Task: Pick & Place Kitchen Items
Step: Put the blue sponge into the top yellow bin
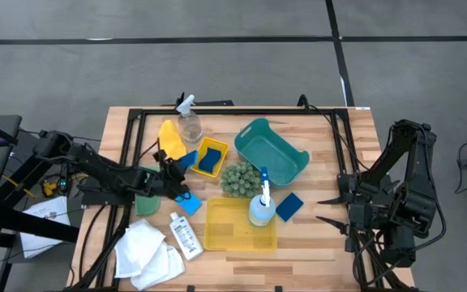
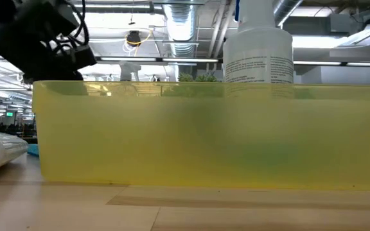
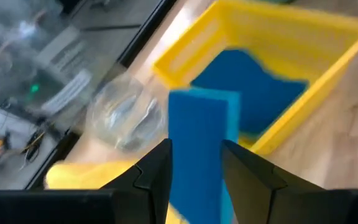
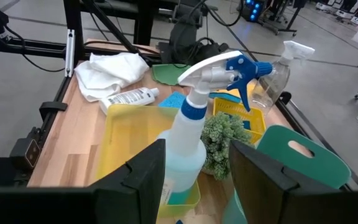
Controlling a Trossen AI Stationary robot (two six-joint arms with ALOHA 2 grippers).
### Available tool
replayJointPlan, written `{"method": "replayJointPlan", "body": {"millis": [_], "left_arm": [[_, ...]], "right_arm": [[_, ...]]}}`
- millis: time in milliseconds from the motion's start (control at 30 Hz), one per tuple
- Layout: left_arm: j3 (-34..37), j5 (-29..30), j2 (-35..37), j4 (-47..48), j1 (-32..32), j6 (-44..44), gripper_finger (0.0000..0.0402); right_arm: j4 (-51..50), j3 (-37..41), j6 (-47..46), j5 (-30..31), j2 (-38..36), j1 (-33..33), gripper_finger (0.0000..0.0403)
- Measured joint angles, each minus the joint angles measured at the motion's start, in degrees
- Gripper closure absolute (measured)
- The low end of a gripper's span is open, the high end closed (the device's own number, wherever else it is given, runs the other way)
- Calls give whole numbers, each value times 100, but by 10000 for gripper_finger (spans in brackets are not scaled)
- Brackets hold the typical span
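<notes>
Left wrist view: left gripper (image 3: 194, 165) fingers hold a blue sponge (image 3: 199, 134) before a small yellow bin (image 3: 328, 68) containing another sponge (image 3: 266, 81).

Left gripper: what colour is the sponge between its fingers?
Blue sponge, clearest in the left wrist view.

The table (image 1: 314, 243) is light brown wood with a black frame. The basket (image 1: 276, 154) is teal. The small bin (image 1: 211, 156) is yellow, with a blue sponge (image 3: 253, 93) inside. The big bin (image 1: 237, 227) near the front edge is see-through yellow. The spray bottle (image 4: 191, 137) is white with a blue top. The bumpy ball (image 1: 237, 178) is green. The cloths (image 1: 148, 251) by the front left corner are white. Another sponge (image 1: 289, 206) is blue.
</notes>
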State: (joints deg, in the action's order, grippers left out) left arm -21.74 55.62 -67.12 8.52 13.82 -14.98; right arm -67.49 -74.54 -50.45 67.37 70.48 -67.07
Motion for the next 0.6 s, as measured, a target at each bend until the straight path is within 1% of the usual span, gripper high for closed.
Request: {"method": "replayJointPlan", "body": {"millis": [100,167,233,367,500,600], "left_arm": [[0,-276,38,-743,-8,547,269],[-1,-290,38,-1220,-39,709,269],[-2,-215,33,-1517,-190,497,270],[-4,-162,-28,-1524,-527,-425,276],[-127,-210,-28,-1552,-561,-552,279],[-359,-442,-114,-1518,-561,-634,278]], "right_arm": [[1,0,-37,-6,0,-2,235],[-1,0,-37,-8,0,-2,235],[-1,0,-35,-10,0,3,235],[-1,0,-18,-19,0,2,235],[1,0,-18,-19,0,2,235],[0,0,-44,-19,0,4,235]]}}
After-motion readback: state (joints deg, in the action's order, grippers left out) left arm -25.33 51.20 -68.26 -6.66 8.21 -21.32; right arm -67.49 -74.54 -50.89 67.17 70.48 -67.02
